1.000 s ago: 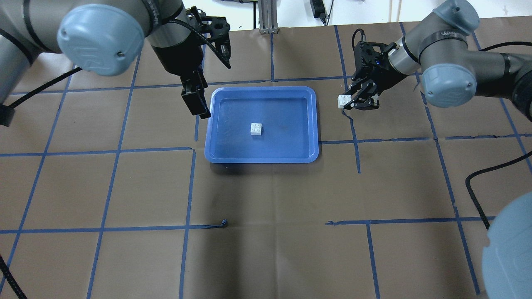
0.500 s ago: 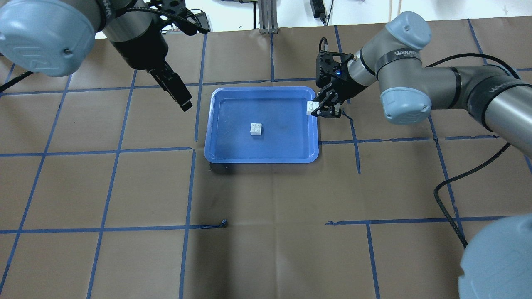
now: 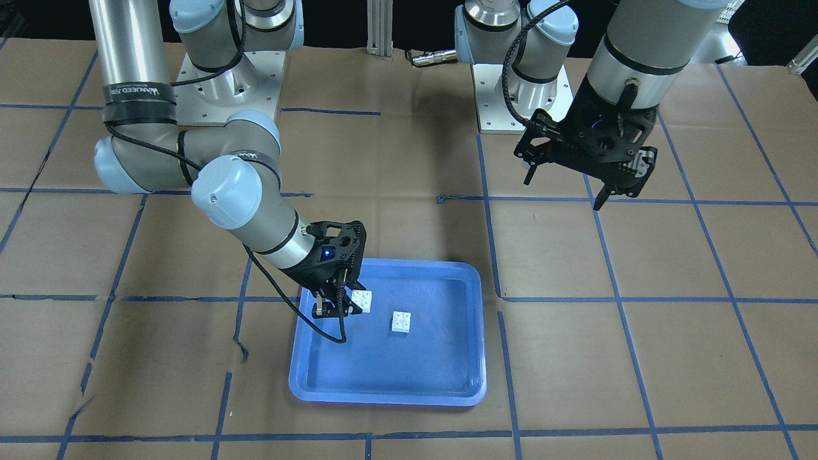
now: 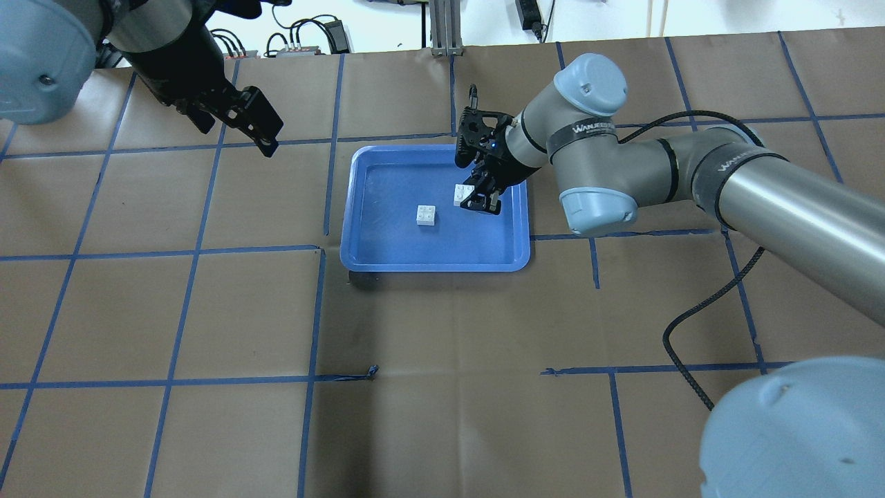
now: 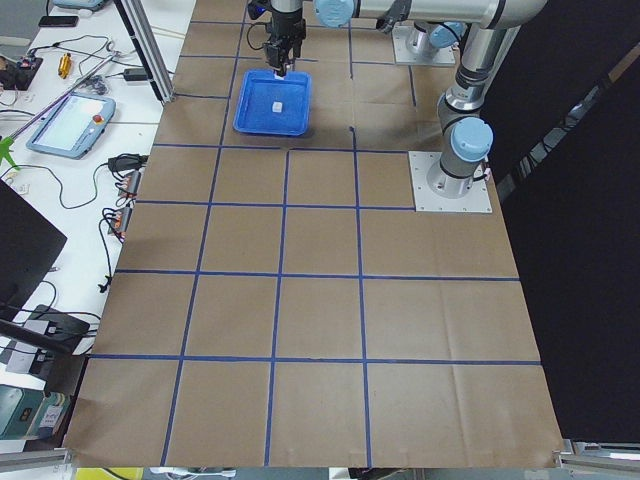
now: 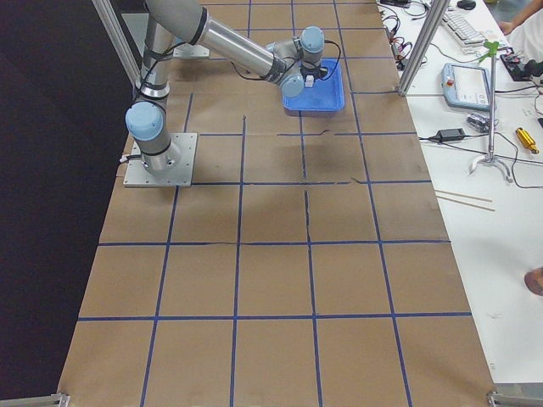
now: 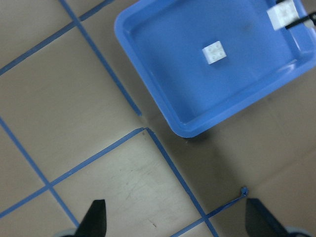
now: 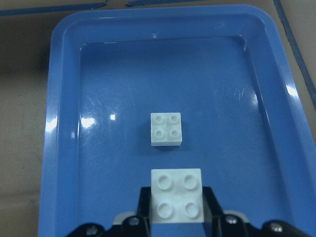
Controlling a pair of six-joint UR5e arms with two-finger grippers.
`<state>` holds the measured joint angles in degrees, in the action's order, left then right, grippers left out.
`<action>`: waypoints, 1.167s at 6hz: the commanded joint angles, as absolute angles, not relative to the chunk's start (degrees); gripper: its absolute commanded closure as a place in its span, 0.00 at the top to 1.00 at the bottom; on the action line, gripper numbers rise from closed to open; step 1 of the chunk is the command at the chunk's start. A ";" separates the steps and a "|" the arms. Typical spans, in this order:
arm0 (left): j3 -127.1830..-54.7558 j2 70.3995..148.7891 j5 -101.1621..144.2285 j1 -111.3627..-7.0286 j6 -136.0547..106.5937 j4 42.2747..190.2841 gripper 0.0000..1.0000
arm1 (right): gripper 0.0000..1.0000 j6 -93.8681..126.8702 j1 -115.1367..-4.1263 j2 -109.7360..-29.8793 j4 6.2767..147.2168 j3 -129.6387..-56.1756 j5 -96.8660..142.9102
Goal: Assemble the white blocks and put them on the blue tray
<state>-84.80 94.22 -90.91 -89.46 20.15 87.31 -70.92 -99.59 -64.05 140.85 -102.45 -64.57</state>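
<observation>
My right gripper (image 4: 478, 198) is clamped on one white brick (image 4: 462, 194), studs up. Within the last second it has travelled from outside the tray (image 4: 359, 257) to above its floor, just short of the second brick (image 4: 426, 215) lying near the middle. The left gripper (image 3: 562, 191) has withdrawn, spread and empty. I judge stacking imminent; alignment unverified.
</observation>
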 commanded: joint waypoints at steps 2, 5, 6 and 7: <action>-84.90 93.87 -92.29 -89.47 10.98 86.22 0.98 | 0.25 -70.14 -100.28 -60.04 148.00 -103.97 -65.04; -85.08 93.96 -92.20 -89.21 12.39 86.22 0.98 | 0.25 -70.14 -100.28 -57.92 150.46 -103.97 -64.87; -86.12 93.87 -92.11 -89.21 12.39 85.87 0.98 | 0.25 -70.05 -100.37 -57.75 150.38 -103.97 -64.78; -86.39 93.87 -92.11 -89.21 12.39 85.35 0.98 | 0.25 -69.53 -100.46 -57.31 150.47 -103.97 -64.78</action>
